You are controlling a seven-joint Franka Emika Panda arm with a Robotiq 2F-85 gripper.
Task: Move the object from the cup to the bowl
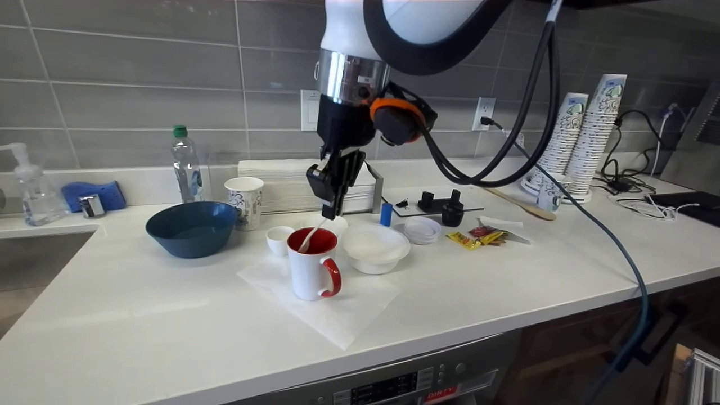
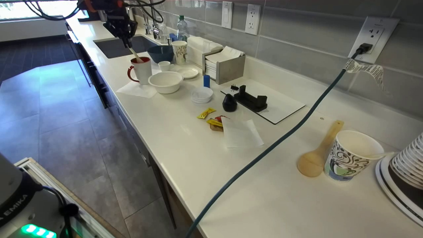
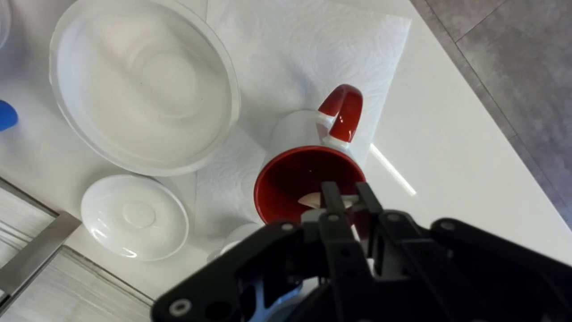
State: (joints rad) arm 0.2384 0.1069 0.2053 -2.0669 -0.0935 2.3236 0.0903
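Pinching the upper part of a pale spoon-like utensil [image 3: 309,200] in the narrow-set gripper [image 3: 348,192], and holding it aslant with its lower end inside the red-lined white mug [image 1: 306,275] on a paper towel [image 3: 357,49]. In the wrist view, showing the mug's red handle [image 3: 351,109] at one o'clock, the shallow white bowl [image 3: 147,89] at ten o'clock from the mug, and a white saucer [image 3: 134,217] at six o'clock from the bowl

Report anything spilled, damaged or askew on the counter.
No spill or damage stands out. The embossed white paper sheet under the white, red-lined cylindrical mug looks askew: one corner points toward the counter's front edge.
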